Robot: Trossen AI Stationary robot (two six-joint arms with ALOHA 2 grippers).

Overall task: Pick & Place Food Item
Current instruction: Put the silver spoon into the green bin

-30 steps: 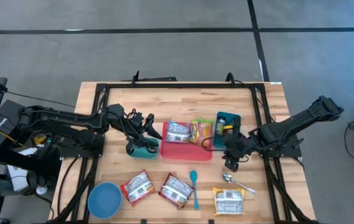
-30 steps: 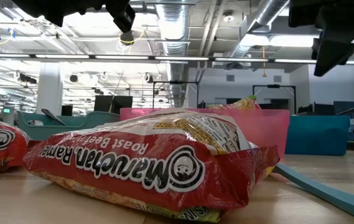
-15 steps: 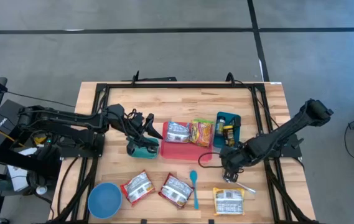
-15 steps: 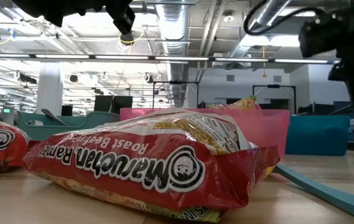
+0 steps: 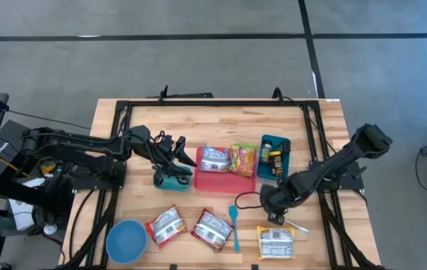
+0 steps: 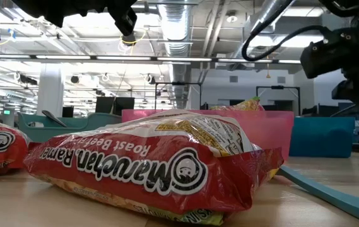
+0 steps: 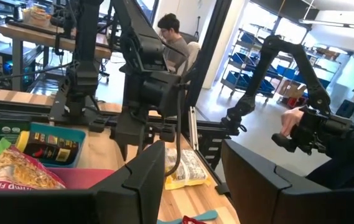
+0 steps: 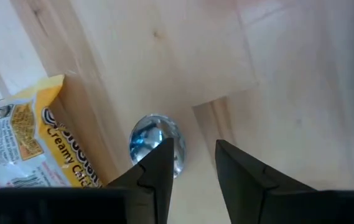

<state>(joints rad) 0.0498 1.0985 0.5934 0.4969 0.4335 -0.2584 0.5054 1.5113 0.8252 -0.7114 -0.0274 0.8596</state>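
Observation:
My right gripper [image 5: 275, 214] is open and points down over a metal spoon [image 5: 296, 225] that lies flat on the table near its front edge. In the right wrist view the spoon's bowl [image 8: 153, 138] shows just beside one finger [image 8: 155, 171], partly behind it. A yellow ramen packet [image 5: 275, 242] lies flat next to the spoon and also shows in the right wrist view [image 8: 21, 149]. Two red ramen packets [image 5: 166, 225] [image 5: 213, 229] lie near the front edge. My left gripper [image 5: 177, 154] is open and empty above a small teal container [image 5: 172, 180].
A pink tray [image 5: 224, 182] at mid table holds two ramen packets. A teal bin [image 5: 275, 156] with small items stands to its right. A teal spoon [image 5: 233, 223] and a blue bowl [image 5: 125, 241] lie near the front. A person sits beyond the table [image 7: 173, 37].
My right gripper has gone toward the table's near edge and a little to the left, coming over the metal spoon's bowl. Nothing on the table has moved.

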